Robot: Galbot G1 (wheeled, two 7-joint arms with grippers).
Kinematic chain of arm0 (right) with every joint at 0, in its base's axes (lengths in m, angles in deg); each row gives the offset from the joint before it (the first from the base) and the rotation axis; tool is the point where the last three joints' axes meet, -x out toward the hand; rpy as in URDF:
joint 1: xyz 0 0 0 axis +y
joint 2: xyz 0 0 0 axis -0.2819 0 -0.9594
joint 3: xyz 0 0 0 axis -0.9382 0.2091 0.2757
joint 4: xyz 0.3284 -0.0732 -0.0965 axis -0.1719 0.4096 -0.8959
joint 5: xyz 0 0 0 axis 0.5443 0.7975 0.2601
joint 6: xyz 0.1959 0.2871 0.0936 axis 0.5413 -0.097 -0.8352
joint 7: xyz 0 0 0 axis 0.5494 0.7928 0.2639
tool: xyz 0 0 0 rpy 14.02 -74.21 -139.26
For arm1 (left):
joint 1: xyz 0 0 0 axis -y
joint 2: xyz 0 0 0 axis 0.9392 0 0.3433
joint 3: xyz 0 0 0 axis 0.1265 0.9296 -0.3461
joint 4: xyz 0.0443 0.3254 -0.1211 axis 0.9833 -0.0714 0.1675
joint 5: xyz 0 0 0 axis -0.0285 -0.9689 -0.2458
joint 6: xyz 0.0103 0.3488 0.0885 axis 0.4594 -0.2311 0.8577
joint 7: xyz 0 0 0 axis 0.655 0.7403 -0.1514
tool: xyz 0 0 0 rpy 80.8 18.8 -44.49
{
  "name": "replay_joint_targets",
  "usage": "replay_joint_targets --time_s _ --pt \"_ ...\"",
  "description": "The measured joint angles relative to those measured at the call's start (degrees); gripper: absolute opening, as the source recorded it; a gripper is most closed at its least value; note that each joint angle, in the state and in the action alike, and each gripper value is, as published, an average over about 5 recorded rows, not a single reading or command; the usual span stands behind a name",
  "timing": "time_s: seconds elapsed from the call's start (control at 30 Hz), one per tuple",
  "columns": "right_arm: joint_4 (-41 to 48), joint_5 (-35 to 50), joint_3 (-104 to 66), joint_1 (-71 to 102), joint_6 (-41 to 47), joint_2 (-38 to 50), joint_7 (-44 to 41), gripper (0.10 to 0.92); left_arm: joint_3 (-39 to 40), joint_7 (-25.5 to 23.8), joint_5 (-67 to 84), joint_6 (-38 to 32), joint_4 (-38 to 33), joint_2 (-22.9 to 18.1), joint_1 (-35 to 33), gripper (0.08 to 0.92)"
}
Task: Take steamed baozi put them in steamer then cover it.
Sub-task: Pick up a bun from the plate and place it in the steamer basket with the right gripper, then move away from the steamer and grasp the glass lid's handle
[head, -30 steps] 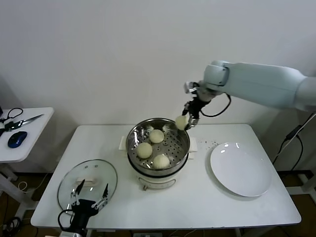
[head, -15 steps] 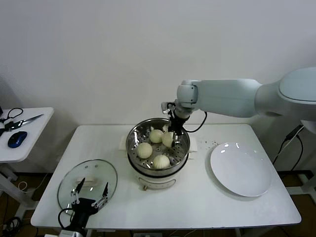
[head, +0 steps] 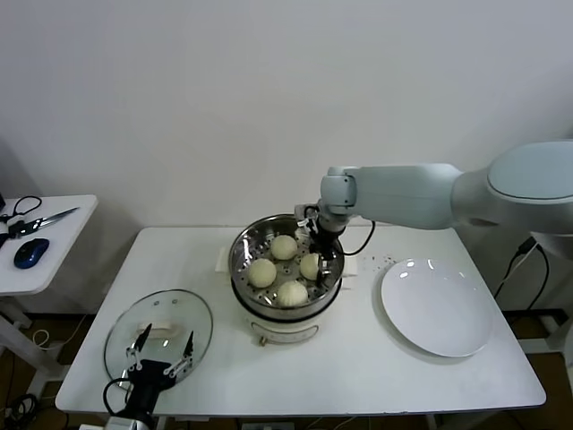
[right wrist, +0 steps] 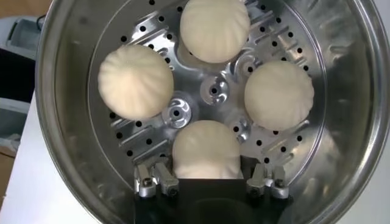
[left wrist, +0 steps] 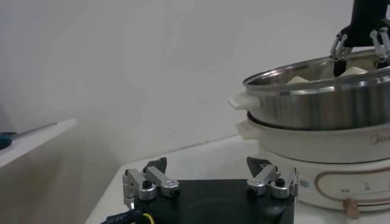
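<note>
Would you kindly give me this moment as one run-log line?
right gripper: in steamer, jaws around fourth baozi | baozi in steamer: four | cover: on table, off | left gripper: open, idle above cover

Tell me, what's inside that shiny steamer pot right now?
Four baozi sit on the steamer's perforated floor. The right gripper straddles the fourth bun, hiding part of it. Below the floor, nothing shows.

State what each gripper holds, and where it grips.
Right gripper straddles the fourth baozi by its sides; whether it grips cannot be told. Left gripper holds nothing.
</note>
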Motion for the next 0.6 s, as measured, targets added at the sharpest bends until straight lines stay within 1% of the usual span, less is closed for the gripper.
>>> replay_joint_targets --time_s 0.1,0.2,0.6 --pt "0.0 -0.1 -0.3 0.1 0.3 0.2 0.2 0.777 0.0 0.0 -0.1 0.1 0.0 0.0 0.2 0.823" --pt "-0.2 -0.2 -0.7 0.1 0.5 0.5 0.1 0.815 0.0 0.0 -0.2 0.2 0.0 0.1 0.3 0.823" --pt "-0.6 0.3 -3.1 -2.0 0.0 2.4 -3.0 0.823 0.2 0.0 -0.7 0.4 -0.4 0.2 0.4 0.823"
